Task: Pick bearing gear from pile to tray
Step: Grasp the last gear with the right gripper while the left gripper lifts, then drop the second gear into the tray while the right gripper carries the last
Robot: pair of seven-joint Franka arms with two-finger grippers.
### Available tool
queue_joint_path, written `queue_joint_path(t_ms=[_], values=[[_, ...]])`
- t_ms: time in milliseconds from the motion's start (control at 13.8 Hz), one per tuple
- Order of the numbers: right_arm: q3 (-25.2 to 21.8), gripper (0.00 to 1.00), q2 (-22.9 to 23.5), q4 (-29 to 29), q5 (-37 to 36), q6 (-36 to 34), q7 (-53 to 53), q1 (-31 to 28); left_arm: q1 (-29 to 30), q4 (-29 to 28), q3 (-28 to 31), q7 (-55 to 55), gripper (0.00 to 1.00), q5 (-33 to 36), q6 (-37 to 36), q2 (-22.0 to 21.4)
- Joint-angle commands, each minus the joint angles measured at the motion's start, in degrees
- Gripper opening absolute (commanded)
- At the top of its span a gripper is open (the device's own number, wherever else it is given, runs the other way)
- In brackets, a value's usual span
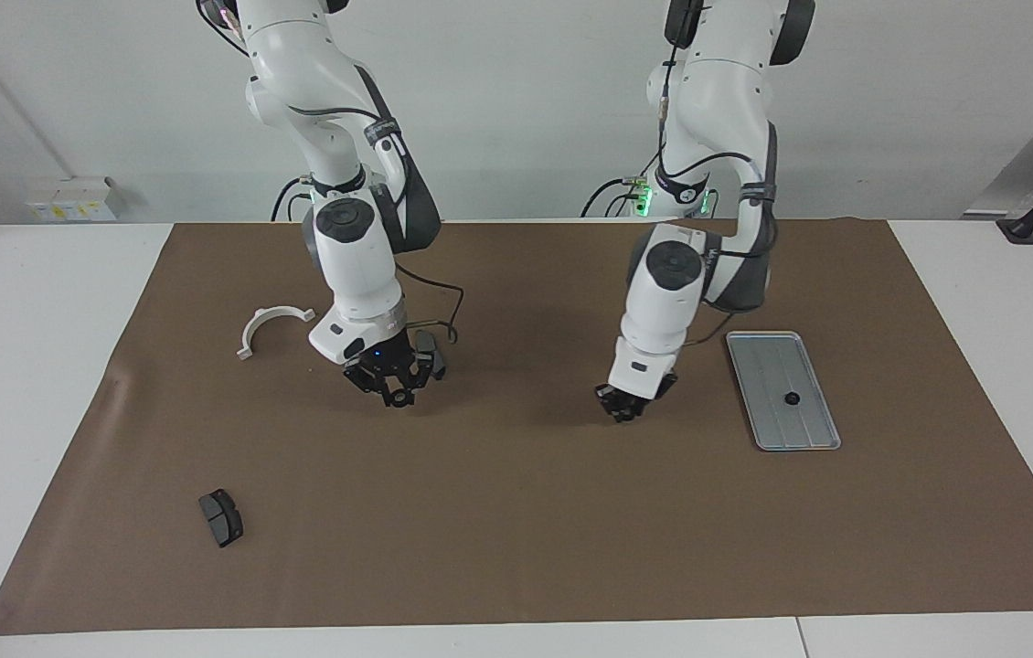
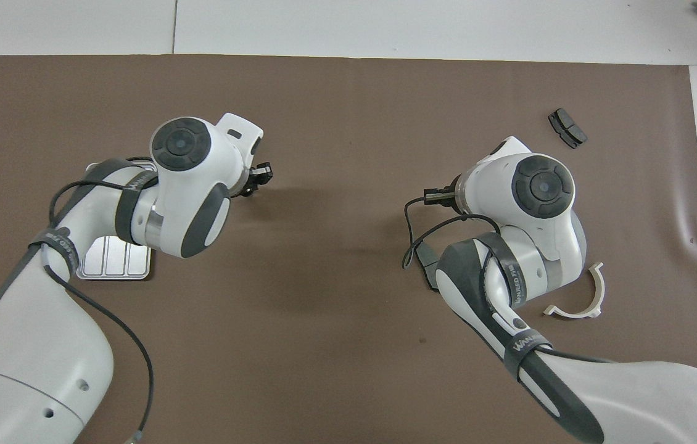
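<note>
On the grooved silver tray (image 1: 759, 361) sits a black gear (image 1: 791, 398).

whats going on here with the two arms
Two robot arms are sorting small parts on a brown mat. One black gear already lies in the metal tray. The left gripper hangs over the mat beside the tray. The right gripper is over the mat beside a dark pad near the white bracket.

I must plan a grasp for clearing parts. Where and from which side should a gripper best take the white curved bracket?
The white curved bracket lies flat on the brown mat, its arc thin and open. Probably come straight from above and pinch across the band at mid-arc, one finger inside the curve, one outside.
</note>
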Motion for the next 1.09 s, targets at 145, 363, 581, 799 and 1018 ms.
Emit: queue_joint_path(t_ms=[145,363,581,799,1018], values=[[0.05,0.0,4.84,6.57,-0.44,-1.62,11.16,9.39,14.79,-0.35,-1.14,19.53,0.19,0.3,-7.44,-2.46],[-0.12,0.0,11.07,14.28,-2.98,-4.68,18.72,15.37,20.17,-2.02,-1.14,28.95,0.19,-1.1,-10.87,-5.18],[0.14,0.0,15.3,19.23,-6.95,-5.22,23.67,16.8,21.06,-6.84,-0.96,30.12,0.19,-1.28,-10.27,-7.82],[0.05,0.03,17.16,19.85,-6.86,-4.52,23.76,19.09,20.19,-10.89,-0.96,28.02,0.19,-1.81,-10.0,-10.2],[0.05,0.81,17.16,19.77,-8.17,-4.08,23.58,18.56,17.99,-13.88,-1.05,25.19,0.2,-1.81,-9.65,-11.69]])
